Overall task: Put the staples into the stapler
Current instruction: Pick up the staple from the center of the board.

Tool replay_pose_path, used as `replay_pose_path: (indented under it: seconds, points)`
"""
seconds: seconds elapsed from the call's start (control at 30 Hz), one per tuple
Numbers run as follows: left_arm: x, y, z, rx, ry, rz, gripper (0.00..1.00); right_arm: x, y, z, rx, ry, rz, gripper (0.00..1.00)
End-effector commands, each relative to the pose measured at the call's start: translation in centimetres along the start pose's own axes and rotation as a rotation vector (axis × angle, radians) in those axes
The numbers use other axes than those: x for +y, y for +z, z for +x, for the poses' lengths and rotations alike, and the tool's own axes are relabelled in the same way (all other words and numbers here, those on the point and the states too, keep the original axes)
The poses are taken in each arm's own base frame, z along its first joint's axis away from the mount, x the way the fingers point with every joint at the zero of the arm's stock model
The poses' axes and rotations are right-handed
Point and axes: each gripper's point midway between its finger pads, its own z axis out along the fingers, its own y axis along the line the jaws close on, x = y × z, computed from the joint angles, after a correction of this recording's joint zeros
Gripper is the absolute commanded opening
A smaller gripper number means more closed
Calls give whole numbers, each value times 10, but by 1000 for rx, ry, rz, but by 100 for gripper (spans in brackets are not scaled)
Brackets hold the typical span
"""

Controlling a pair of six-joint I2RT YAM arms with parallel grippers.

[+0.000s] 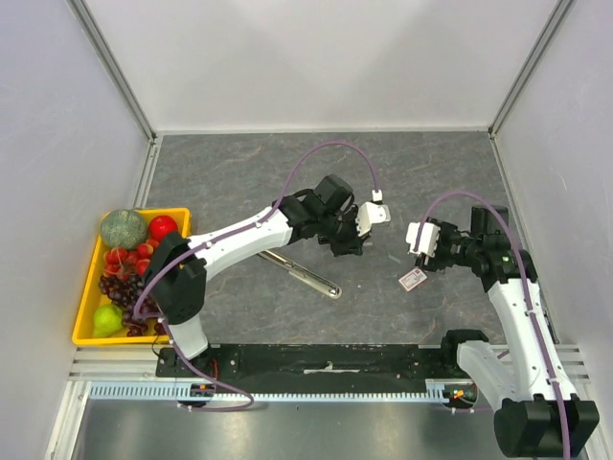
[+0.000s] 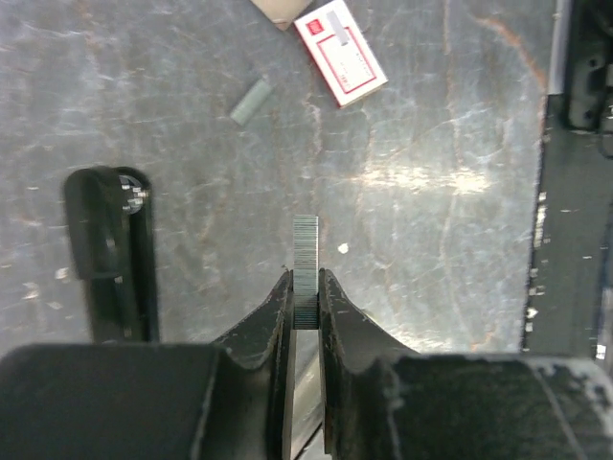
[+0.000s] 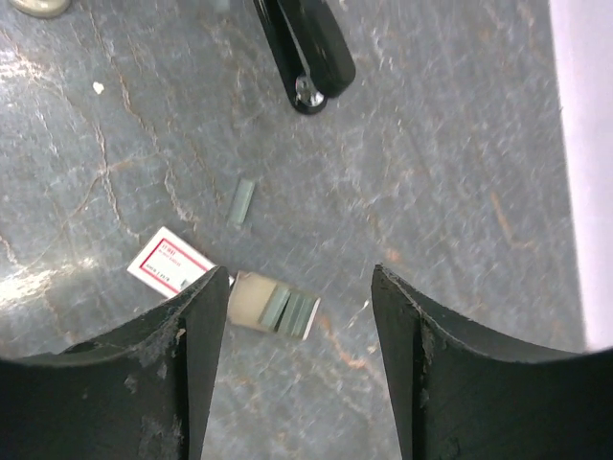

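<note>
The stapler [image 1: 299, 271] lies open on the grey table, under my left arm. Its black body shows in the left wrist view [image 2: 115, 249] and in the right wrist view [image 3: 311, 48]. My left gripper [image 2: 305, 278] is shut on a grey staple strip [image 2: 305, 251], held above the table right of the stapler [image 1: 347, 247]. The staples box [image 1: 413, 278] is white with red print [image 2: 341, 53] [image 3: 172, 264]. Its inner tray [image 3: 275, 307] with several strips lies beside it. A loose strip [image 3: 241, 201] lies on the table. My right gripper [image 3: 297, 278] is open and empty above the box [image 1: 424, 259].
A yellow bin [image 1: 84, 287] of fruit stands at the left edge of the table. White walls close in the back and both sides. The arm bases' black rail [image 1: 326, 359] runs along the near edge.
</note>
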Motion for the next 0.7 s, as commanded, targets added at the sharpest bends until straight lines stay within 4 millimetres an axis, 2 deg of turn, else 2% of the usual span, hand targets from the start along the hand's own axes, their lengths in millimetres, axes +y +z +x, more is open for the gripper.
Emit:
replay_pose_path:
  seconds: [0.0, 0.1, 0.2, 0.27, 0.3, 0.33, 0.47, 0.57, 0.67]
  points:
    - [-31, 6, -2, 12, -218, 208, 18, -17, 4, -25, -70, -169, 42, 70]
    - [-35, 10, -4, 5, -269, 261, 18, -19, 10, -29, -58, -234, 39, 70]
    - [-40, 12, -7, 4, -311, 314, 18, -9, 27, -29, -33, -292, 19, 71]
    - [-42, 11, -13, -5, -341, 350, 18, 3, 39, -40, -48, -341, 4, 72]
    - [-42, 11, -12, 0, -356, 361, 18, -1, 42, -40, -26, -370, 38, 72]
    - [-40, 14, -10, 7, -375, 366, 19, 13, 51, -45, -40, -399, 4, 72]
    - [-36, 14, -13, -4, -449, 410, 19, 26, 67, -52, -33, -441, -18, 70]
    - [-32, 14, -11, -6, -475, 423, 19, 26, 73, -58, -39, -446, -10, 66]
    - [-32, 14, -9, -7, -483, 428, 19, 15, 72, -67, -62, -447, 49, 63]
